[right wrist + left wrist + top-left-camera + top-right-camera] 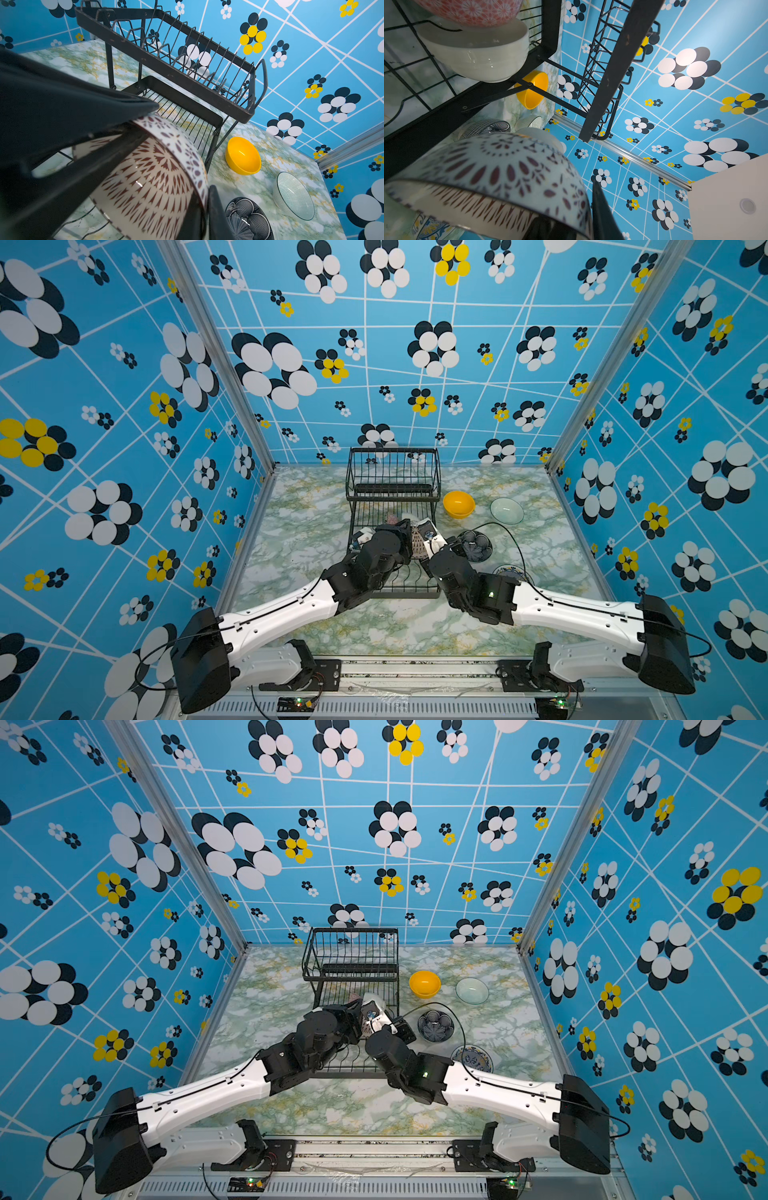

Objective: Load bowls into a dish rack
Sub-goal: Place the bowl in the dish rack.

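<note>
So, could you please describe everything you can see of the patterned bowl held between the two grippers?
The patterned bowl looks like glossy glazed ceramic, white with brown-maroon motifs: radiating spikes inside, petals outside. It is empty and tipped on edge over the lower tray of the dish rack. The right gripper pinches its rim on one side; the left gripper clamps the wall opposite. Whether it touches the wires is unclear.

A shared bowl [145,182] hangs between left gripper [571,220] and right gripper [202,212], above the dish rack's [392,489] lower tray [399,585]. Just beyond the left gripper sit two stacked bowls [483,60] (in that tray). Right of the right gripper, four loose bowls [476,545] stand on the desk [316,510].
</note>
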`<state>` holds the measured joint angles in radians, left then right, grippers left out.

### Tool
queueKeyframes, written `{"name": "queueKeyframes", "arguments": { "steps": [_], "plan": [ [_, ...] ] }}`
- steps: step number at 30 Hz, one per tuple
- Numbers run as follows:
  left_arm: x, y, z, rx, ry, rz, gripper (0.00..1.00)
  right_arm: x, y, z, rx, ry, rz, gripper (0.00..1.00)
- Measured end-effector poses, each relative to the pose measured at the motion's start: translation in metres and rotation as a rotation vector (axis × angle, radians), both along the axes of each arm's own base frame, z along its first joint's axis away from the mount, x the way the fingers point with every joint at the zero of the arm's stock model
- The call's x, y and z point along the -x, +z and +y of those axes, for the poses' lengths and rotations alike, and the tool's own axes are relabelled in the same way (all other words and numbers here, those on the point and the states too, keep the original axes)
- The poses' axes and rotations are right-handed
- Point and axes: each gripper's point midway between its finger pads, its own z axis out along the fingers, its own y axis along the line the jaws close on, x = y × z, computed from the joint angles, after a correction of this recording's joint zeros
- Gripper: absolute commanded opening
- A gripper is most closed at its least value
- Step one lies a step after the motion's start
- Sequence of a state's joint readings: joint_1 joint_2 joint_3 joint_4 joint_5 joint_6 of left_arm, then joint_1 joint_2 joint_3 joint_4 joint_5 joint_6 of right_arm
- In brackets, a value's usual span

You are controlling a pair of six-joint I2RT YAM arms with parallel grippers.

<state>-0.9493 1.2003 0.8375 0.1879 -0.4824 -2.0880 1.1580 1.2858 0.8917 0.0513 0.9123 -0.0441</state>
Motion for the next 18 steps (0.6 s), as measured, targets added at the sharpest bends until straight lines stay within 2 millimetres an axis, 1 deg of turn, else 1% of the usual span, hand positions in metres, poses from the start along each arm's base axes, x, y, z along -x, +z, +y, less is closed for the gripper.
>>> {"name": "queueKeyframes", "arguments": {
  "steps": [2,5,10,14,18],
  "plan": [
    [0.0,0.0,-0.001,0.003,-0.003,-0.001,0.0,0.0,-0.001,0.0,-0.009,-0.001,-0.001,0.01],
    [0.001,0.0,-0.002,0.01,-0.008,-0.004,0.0,0.0,-0.003,-0.001,-0.015,-0.005,-0.003,0.05],
    [0.001,-0.002,-0.004,0.022,-0.021,-0.009,0.0,0.001,-0.007,-0.002,-0.022,-0.003,-0.004,0.15],
    [0.002,-0.009,-0.003,0.016,-0.021,-0.005,0.0,0.004,-0.011,-0.003,-0.016,0.01,-0.002,0.21],
    [0.001,-0.011,-0.003,0.028,-0.015,-0.016,0.0,0.005,-0.009,-0.006,-0.025,0.01,-0.007,0.27]
  ]
}}
